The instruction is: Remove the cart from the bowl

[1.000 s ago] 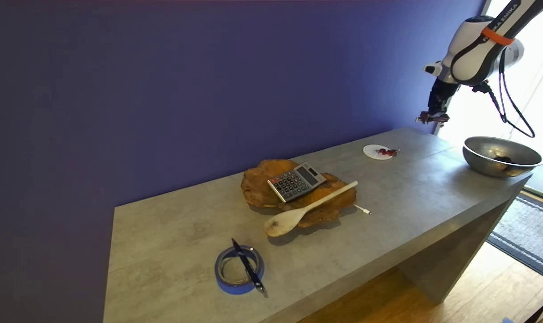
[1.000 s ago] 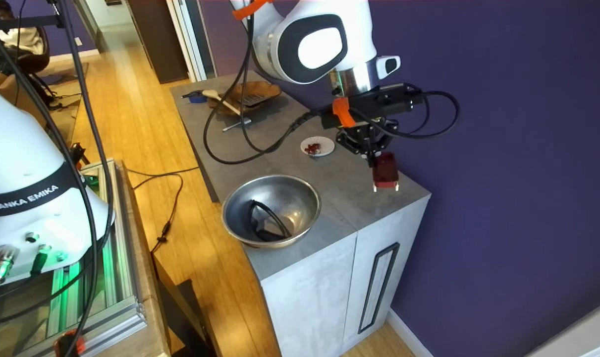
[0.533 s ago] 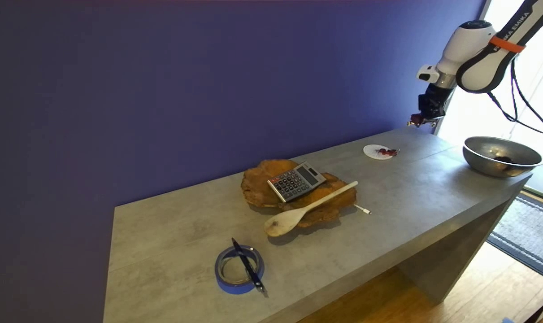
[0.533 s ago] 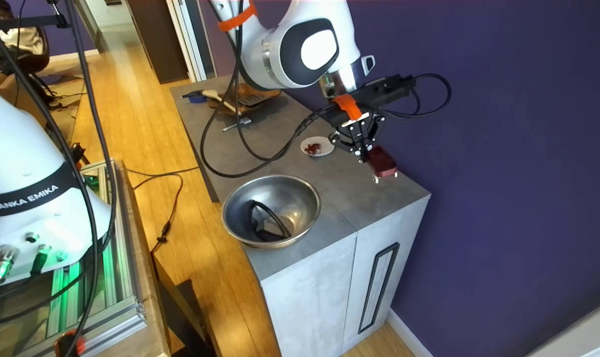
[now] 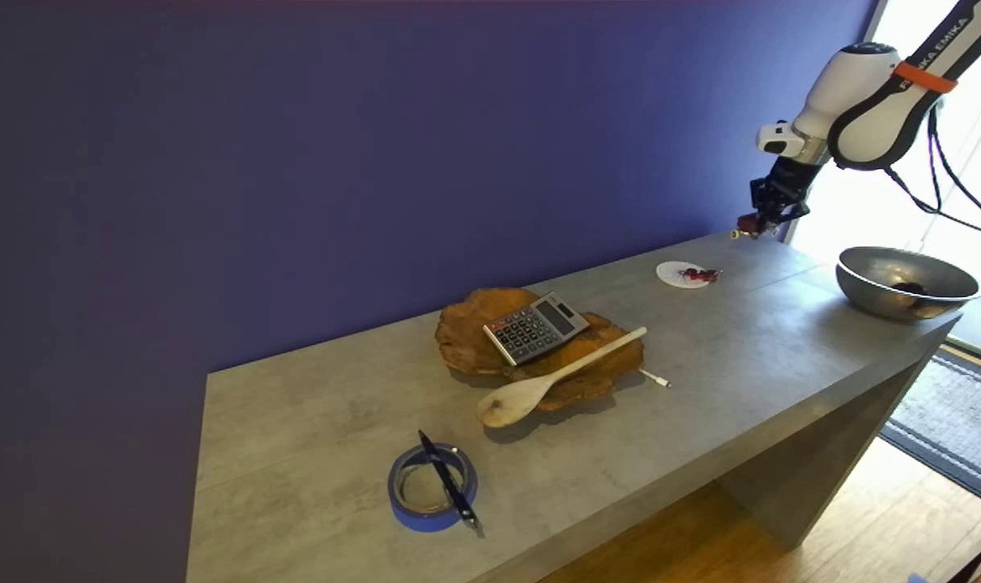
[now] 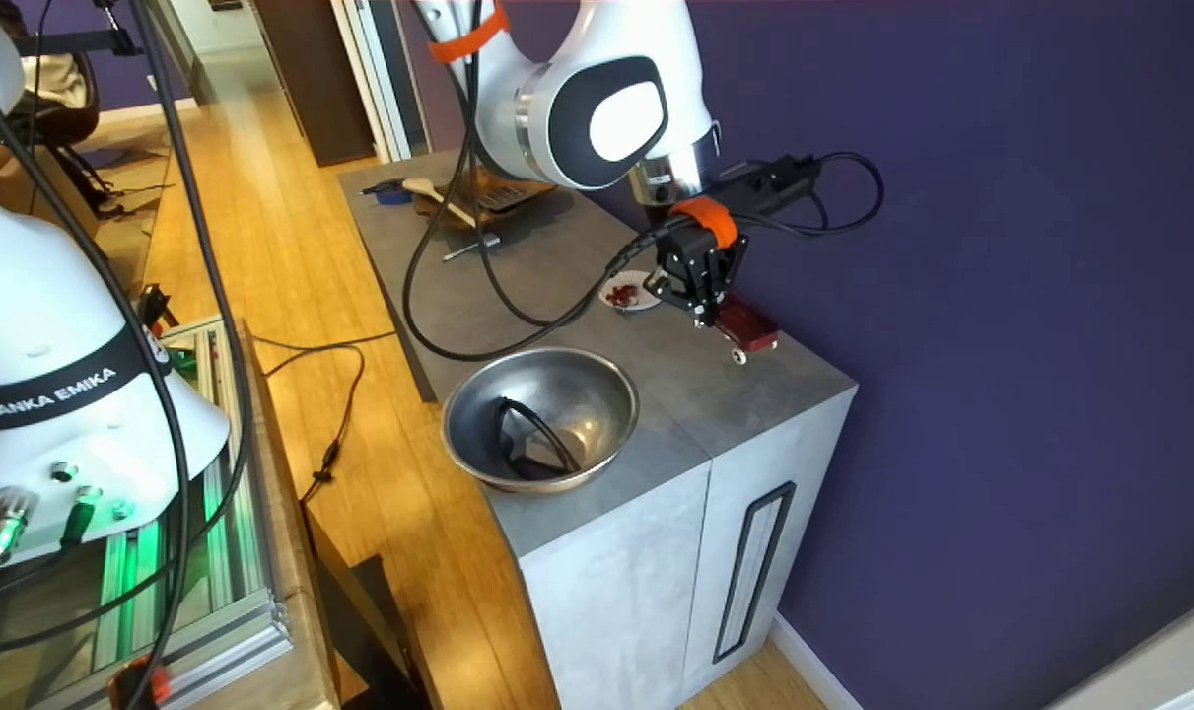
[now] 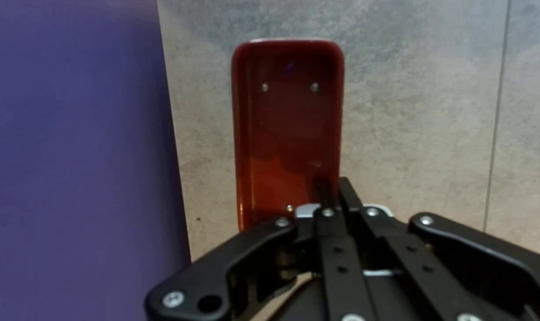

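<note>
office or lab, i can't tell which: in an exterior view a robot base (image 6: 133, 444) stands at nine o'clock on an aluminium frame (image 6: 217, 582), with a chair (image 6: 72, 123) at ten o'clock; in an exterior view a grey counter (image 5: 701, 356) carries a calculator (image 5: 536, 328) mid-dial and blue tape (image 5: 429, 520) and a pen (image 5: 445, 476) at seven.

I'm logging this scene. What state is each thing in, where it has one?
Gripper: shut on one wall of the cart
Cart: open side up, outside the bowl
Bowl: upright, dark thing inside
Calculator: face up on wooden dish, display unreadable
Wooden spoon: across the wooden dish
Pen: lying across the tape roll
Tape roll: flat, beneath the pen
White disc: flat, red thing on it
</note>
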